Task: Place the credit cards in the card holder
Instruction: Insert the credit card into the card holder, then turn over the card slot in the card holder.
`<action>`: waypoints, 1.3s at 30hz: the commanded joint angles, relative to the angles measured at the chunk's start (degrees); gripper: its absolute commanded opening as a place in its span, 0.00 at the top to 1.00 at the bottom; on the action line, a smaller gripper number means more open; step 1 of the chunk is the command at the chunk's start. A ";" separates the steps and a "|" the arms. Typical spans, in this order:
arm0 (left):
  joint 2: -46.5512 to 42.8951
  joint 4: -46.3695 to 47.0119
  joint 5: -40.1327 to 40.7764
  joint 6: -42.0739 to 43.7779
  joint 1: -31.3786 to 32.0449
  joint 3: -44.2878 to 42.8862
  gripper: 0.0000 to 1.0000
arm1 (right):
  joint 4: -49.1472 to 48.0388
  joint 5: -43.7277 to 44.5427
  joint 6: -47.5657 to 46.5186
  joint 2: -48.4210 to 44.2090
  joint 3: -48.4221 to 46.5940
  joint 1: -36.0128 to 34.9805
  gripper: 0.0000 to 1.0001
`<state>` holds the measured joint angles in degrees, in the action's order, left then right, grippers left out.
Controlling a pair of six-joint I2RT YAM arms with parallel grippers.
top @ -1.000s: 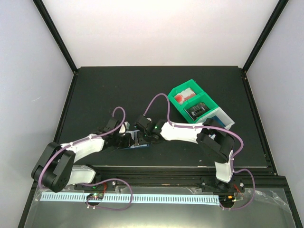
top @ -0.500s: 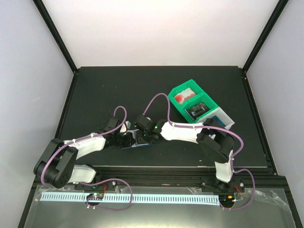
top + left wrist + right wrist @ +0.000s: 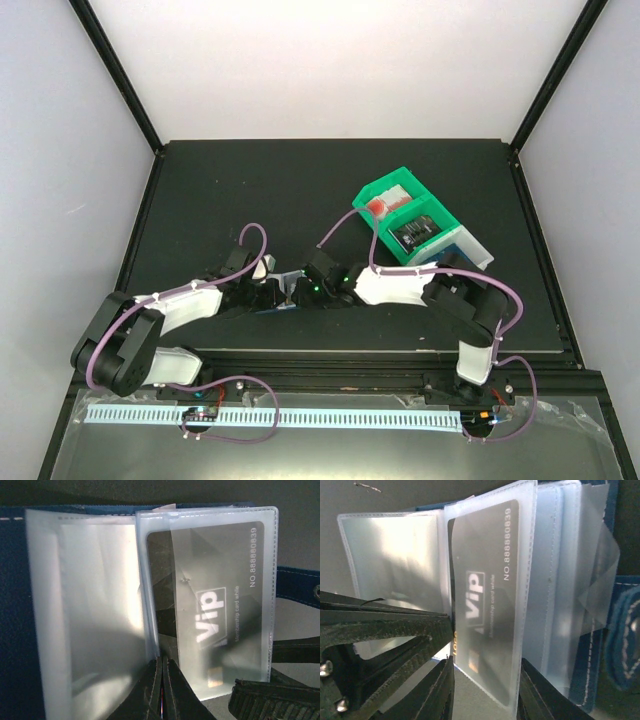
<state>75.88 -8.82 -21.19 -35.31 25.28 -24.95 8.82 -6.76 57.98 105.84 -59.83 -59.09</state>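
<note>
1. The card holder point(image 3: 15, 630) lies open on the counter point(image 3: 250, 190), right between the tips of the left fingers point(image 3: 162, 687) and the right fingers point(image 3: 487, 680). Its clear sleeves fan up from the navy cover.
2. We see the left fingers pressed together with no gap showing. They pinch the near edge of the sleeves, where two of them meet.
3. Just beyond the left fingers' tips and slightly to their right, a dark credit card point(image 3: 210, 605) sits inside one clear sleeve point(image 3: 260, 530). "VIP" and a number read through the plastic.
4. The right fingers stand apart, one on each side of the near end of that same sleeve. We cannot tell whether they press on it.
5. In the right wrist view, the left fingers come in from the left, and their tips meet at the sleeve's edge.
6. To the right of the right fingers lie more pale sleeves, then the navy cover with its stitched strap point(image 3: 625, 630).
7. A green bin point(image 3: 415, 222) stands on the counter well apart, beyond the right fingers.
</note>
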 commanded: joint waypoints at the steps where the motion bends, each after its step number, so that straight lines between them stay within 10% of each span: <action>1: 1.36 -2.91 4.11 -0.07 0.39 1.61 0.96 | -7.84 -3.45 4.02 -1.32 1.59 1.00 0.65; 18: -13.71 -12.86 10.39 0.23 0.34 -0.97 0.83 | -14.91 -9.84 -0.22 1.79 1.38 2.93 0.68; 39: -31.05 -24.74 23.58 -1.52 0.12 -7.63 0.65 | -16.37 -16.88 -2.16 11.11 -9.10 -0.31 0.49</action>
<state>46.30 -30.26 0.16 -36.60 25.47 -30.92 -8.60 -23.42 55.79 114.48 -66.67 -58.72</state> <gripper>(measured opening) 0.324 0.507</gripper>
